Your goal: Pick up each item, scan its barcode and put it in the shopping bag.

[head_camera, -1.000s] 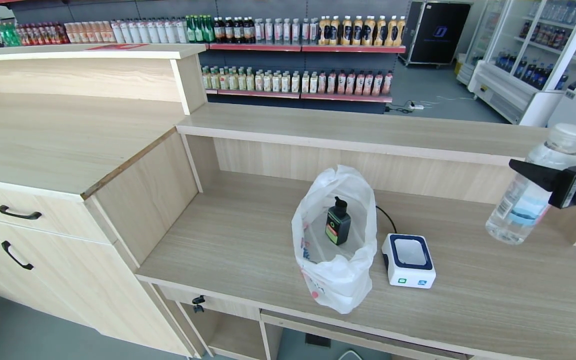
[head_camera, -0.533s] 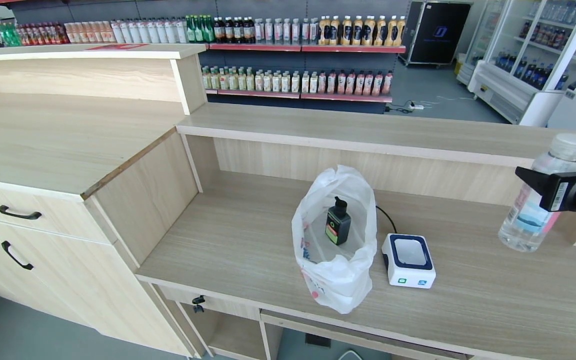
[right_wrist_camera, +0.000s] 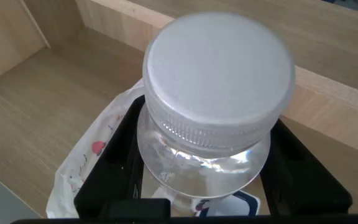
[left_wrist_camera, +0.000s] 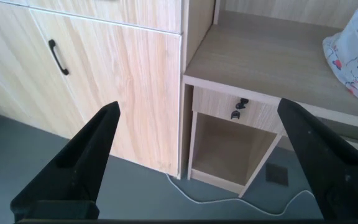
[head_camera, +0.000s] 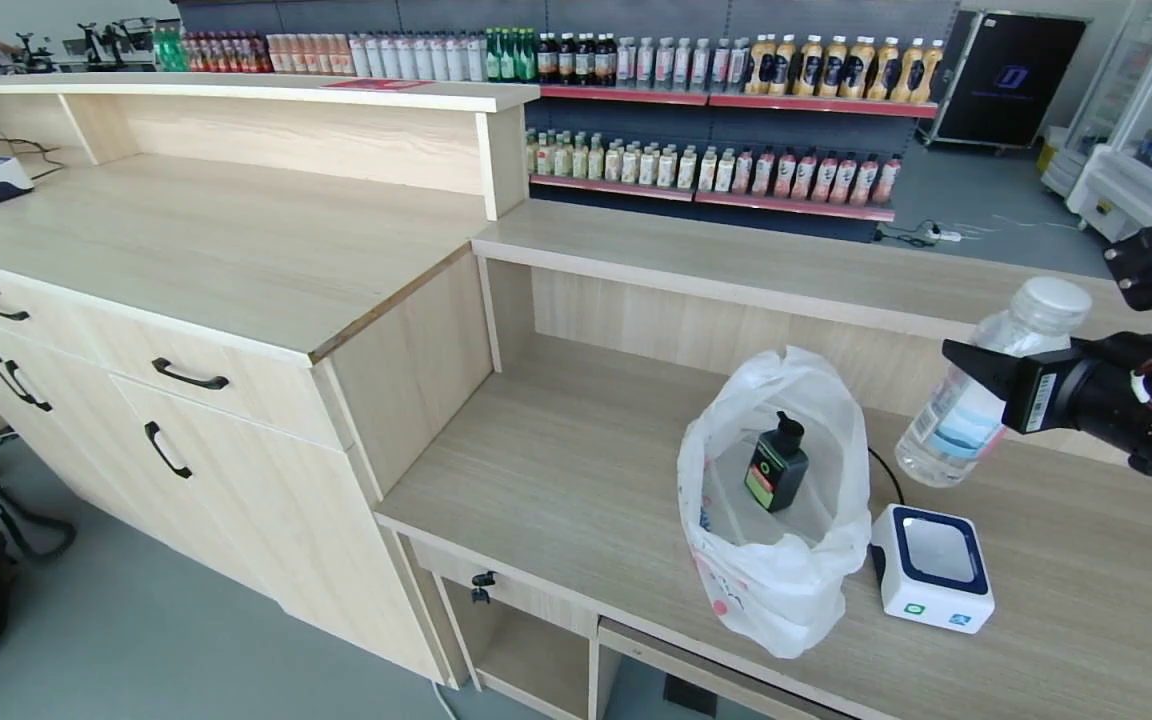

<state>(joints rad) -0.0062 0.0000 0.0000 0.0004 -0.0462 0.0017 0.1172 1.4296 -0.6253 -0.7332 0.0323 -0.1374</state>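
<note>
Left gripper (left_wrist_camera: pixel 197 106): fingers wide apart, empty, raised before the counter (left_wrist_camera: pixel 260 62), apparently idle. Shopping bag (head_camera: pixel 781 570) stands mouth-up on the counter, presumably to take items from above; a green pump bottle (head_camera: pixel 776 472) sits inside. Scanner (head_camera: pixel 933 567) lies just beside the bag at its 4 o'clock, window up. Water bottle (head_camera: pixel 971 420) hangs tilted at the scanner's 12 o'clock, with the right gripper (head_camera: pixel 991 378) fingers clamped near its neck, likely for scanning. Barcode position cannot be told. The open bag shows the pump bottle's base.
</note>
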